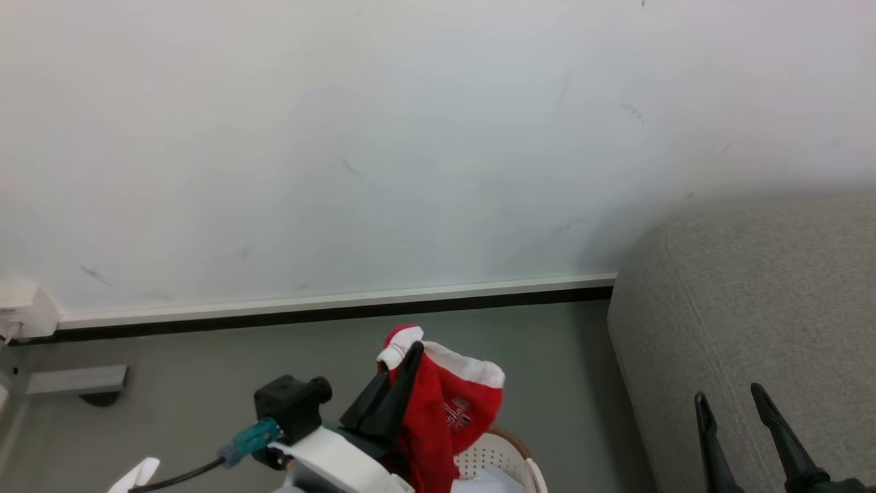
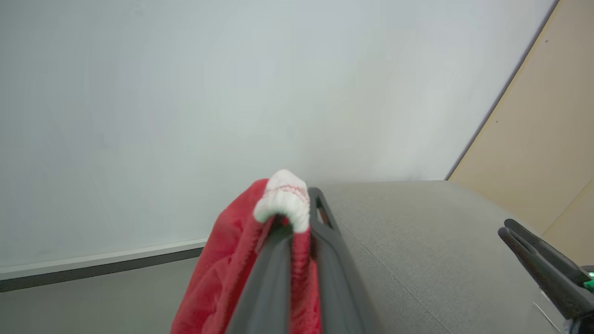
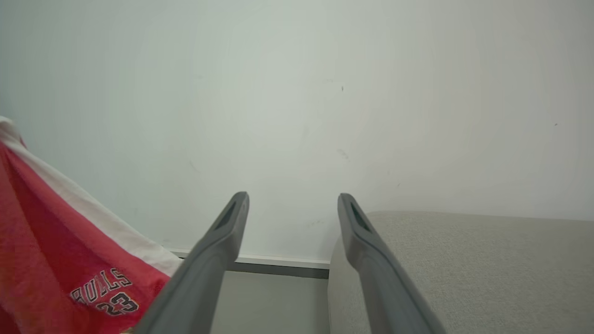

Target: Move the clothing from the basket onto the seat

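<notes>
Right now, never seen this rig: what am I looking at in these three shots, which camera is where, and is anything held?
It is a wheeled robot with two arms, each ending in a two-finger gripper. The wide shot comes from its head camera, looking down at the floor, wall and a grey seat. The other two come from cameras on each wrist, looking along the fingers. The left gripper is shut on the clothing, a red garment with white trim, lifted above the basket. The right wrist view shows its print, BULLS 23. The right gripper is open and holds nothing, hovering over the seat. Nothing lies on the seat where it shows.
</notes>
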Motion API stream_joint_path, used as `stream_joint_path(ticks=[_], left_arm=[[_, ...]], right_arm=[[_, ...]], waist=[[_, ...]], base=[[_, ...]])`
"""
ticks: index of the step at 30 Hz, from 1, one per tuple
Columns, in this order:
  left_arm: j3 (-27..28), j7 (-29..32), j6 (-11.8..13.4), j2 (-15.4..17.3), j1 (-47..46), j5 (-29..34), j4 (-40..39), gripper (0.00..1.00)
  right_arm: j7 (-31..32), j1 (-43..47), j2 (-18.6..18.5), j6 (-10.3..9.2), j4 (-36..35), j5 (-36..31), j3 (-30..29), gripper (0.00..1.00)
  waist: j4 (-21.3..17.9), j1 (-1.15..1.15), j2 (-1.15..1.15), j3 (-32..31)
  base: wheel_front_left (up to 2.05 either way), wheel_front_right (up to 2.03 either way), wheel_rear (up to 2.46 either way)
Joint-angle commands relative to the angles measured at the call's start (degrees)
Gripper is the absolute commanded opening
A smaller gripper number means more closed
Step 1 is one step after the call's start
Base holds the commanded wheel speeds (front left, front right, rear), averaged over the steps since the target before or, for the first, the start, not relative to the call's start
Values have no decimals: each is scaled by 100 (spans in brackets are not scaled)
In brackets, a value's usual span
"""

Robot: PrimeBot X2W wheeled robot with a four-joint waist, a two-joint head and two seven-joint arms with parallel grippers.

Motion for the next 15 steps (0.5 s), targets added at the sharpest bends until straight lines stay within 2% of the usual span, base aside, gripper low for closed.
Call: stream_joint_path(ticks=[1,10,15], left_arm=[[33,42,52,63,83,48,-166,0],[29,190,217,201,163,74,-624,0],[-16,253,239,227,106,99,-805,0]], right_arm=[[-2,17,-29,-12,0,54,9,100],[-2,-70,-35,-12,-1,120,212,100],[-2,-234,-265,-12,4,268,879,100]], waist=[[-1,2,0,-42],[-47,2,0,-85],[-91,2,0,-87]], base=[[0,0,0],[0,0,0],[0,0,0]])
